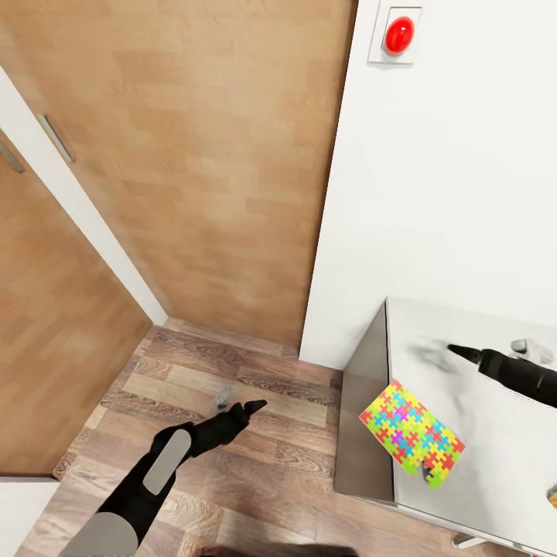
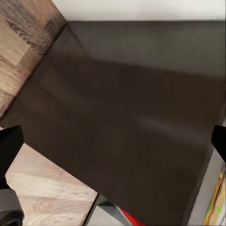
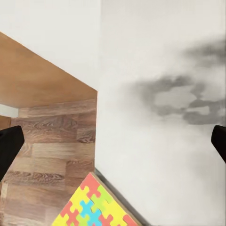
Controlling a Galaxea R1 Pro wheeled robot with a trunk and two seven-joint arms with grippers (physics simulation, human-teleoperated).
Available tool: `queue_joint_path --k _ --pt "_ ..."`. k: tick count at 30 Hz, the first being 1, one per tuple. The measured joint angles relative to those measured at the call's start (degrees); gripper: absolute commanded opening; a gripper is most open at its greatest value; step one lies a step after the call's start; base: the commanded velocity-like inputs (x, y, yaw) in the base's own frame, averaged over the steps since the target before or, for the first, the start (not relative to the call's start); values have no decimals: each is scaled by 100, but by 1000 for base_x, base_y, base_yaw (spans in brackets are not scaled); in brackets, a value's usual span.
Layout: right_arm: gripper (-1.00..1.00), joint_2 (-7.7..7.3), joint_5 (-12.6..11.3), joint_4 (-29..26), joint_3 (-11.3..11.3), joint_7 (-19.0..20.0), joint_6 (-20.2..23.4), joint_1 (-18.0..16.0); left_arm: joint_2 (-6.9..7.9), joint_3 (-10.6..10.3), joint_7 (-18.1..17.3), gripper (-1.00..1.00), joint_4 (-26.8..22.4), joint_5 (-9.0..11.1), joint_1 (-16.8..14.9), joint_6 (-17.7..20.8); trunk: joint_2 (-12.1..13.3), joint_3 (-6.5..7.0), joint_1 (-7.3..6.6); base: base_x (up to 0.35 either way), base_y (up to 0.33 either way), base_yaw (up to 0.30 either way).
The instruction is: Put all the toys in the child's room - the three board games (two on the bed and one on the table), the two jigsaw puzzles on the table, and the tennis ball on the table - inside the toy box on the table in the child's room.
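A jigsaw puzzle box [image 1: 410, 433], covered in bright multicoloured pieces, lies flat on the pale mottled table [image 1: 495, 472] near its left corner; its corner also shows in the right wrist view [image 3: 94, 207]. My right gripper [image 1: 473, 353] hovers open over the table top [image 3: 160, 141], beyond the puzzle and apart from it, holding nothing. My left gripper [image 1: 241, 402] hangs open over the wood floor, left of the table, facing the table's dark grey side panel [image 2: 132, 117]. The toy box, the board games and the bed are out of view.
Light wooden wardrobe doors [image 1: 209, 155] fill the left and back. A white wall [image 1: 449, 201] with a red round button [image 1: 399, 35] rises behind the table. Wood-plank floor [image 1: 255, 464] lies between wardrobe and table. A small yellow-orange bit [image 1: 552, 495] sits at the table's right, cut off by the picture's edge.
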Motion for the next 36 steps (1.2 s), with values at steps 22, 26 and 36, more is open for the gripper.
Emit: queue_joint_path --k 22,26,36 --pt "100 -442 31 -110 -930 1466 3 284 -106 -459 -1395 100 1810 -592 -861 -1310 0 0 0 0 0 0" --pt "100 -528 29 -113 -938 1502 3 291 -118 -474 -1485 100 1867 -611 -940 -1386 0 0 0 0 0 -8" --pt "100 -646 30 -115 -950 1553 3 302 -150 -506 -1730 100 1948 -632 -1048 -1662 0 11 0 0 0 -116"
